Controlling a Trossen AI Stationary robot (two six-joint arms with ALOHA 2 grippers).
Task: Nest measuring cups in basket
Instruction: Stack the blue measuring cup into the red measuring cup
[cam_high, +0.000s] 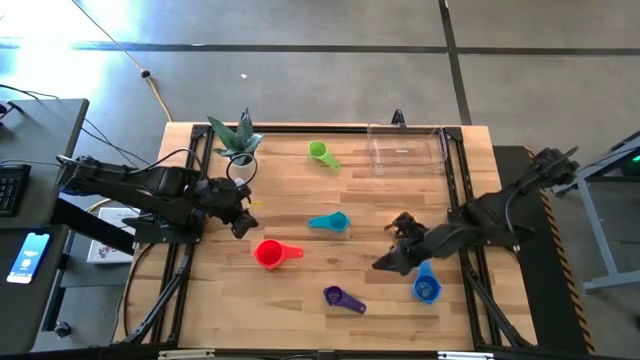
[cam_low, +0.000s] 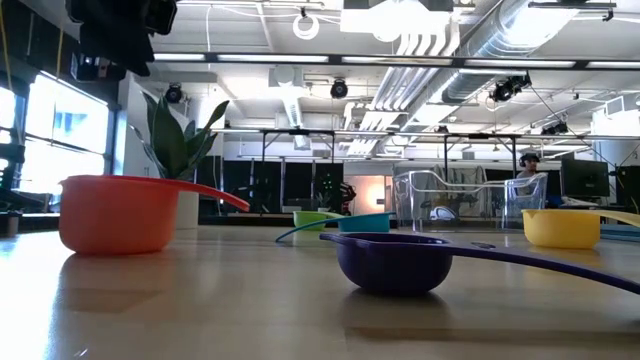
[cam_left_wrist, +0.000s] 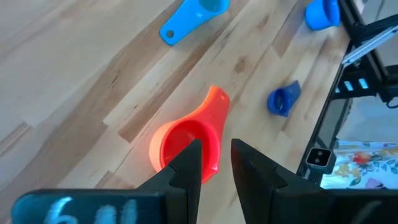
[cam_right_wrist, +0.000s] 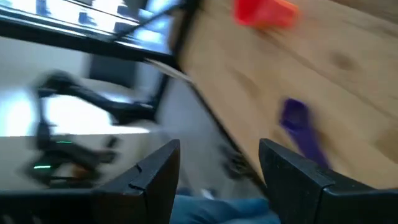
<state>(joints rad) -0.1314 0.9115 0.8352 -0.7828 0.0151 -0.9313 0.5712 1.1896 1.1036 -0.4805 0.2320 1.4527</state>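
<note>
Purple cup (cam_low: 392, 262) sits nearest, well apart from left claw (cam_left_wrist: 216, 163), jaws narrow, hovering high near red cup (cam_left_wrist: 185, 144). Right claw (cam_right_wrist: 219, 163) wide, empty, beside blue cup (cam_high: 427, 287). No legible writing.

Grey concrete floor (cam_high: 300, 60) with dark seam lines fills the top of the high view; a dark desk (cam_high: 40, 215) with a keyboard (cam_high: 10, 188) and lit phone (cam_high: 27, 257) sits at left. Low view: open ceiling with silver ducts (cam_low: 470, 40), bright window (cam_low: 60, 125) at left, a seated person (cam_low: 527, 165) at far right.
</note>
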